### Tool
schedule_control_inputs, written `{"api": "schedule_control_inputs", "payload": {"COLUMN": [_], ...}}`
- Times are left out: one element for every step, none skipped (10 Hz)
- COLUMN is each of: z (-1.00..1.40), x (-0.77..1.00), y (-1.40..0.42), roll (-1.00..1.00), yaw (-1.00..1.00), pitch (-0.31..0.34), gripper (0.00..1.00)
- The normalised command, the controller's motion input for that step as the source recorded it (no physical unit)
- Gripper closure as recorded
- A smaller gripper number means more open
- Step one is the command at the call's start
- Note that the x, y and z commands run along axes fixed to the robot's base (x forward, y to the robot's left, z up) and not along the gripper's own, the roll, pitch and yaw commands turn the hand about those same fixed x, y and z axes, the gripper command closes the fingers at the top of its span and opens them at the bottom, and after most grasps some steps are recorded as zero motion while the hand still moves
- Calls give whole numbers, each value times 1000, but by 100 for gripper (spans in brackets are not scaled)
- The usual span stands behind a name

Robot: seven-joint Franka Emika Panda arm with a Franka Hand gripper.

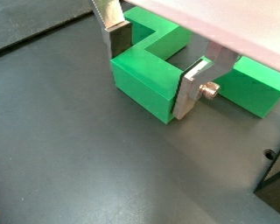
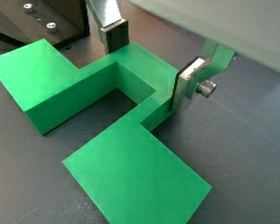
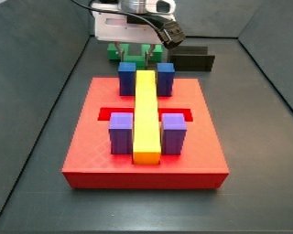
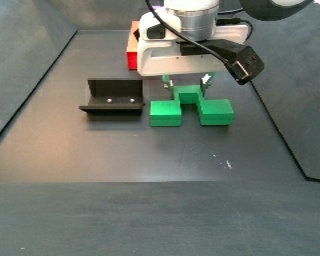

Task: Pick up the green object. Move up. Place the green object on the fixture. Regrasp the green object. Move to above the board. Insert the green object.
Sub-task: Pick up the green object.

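Observation:
The green object (image 4: 164,110) is a bright green U-shaped block lying flat on the dark floor, seen close in both wrist views (image 1: 143,83) (image 2: 43,83). My gripper (image 4: 190,88) is down over its middle, open, with the silver fingers (image 1: 192,87) (image 2: 115,35) standing on either side of the green piece between them, pads close to its faces (image 1: 152,63) (image 2: 152,59). The fixture (image 4: 109,97), a dark bracket, stands just beside the green object (image 2: 43,17). The red board (image 3: 143,174) lies beyond, with only its edge (image 4: 133,45) showing behind my gripper.
On the board are a long yellow bar (image 3: 146,114), two blue blocks (image 3: 128,78) and two purple blocks (image 3: 120,132), with recessed slots beside them. Dark walls enclose the floor on both sides (image 4: 43,80).

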Motion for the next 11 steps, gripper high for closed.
{"api": "schedule_control_inputs", "payload": {"z": [0, 0, 0, 0, 0, 0, 0, 0, 0, 0, 0], "x": [0, 0, 0, 0, 0, 0, 0, 0, 0, 0, 0], "y": [0, 0, 0, 0, 0, 0, 0, 0, 0, 0, 0], "roll": [0, 0, 0, 0, 0, 0, 0, 0, 0, 0, 0], "yaw": [0, 0, 0, 0, 0, 0, 0, 0, 0, 0, 0], "pitch": [0, 0, 0, 0, 0, 0, 0, 0, 0, 0, 0], "gripper": [100, 100, 100, 100, 100, 100, 100, 100, 100, 100, 100]}}
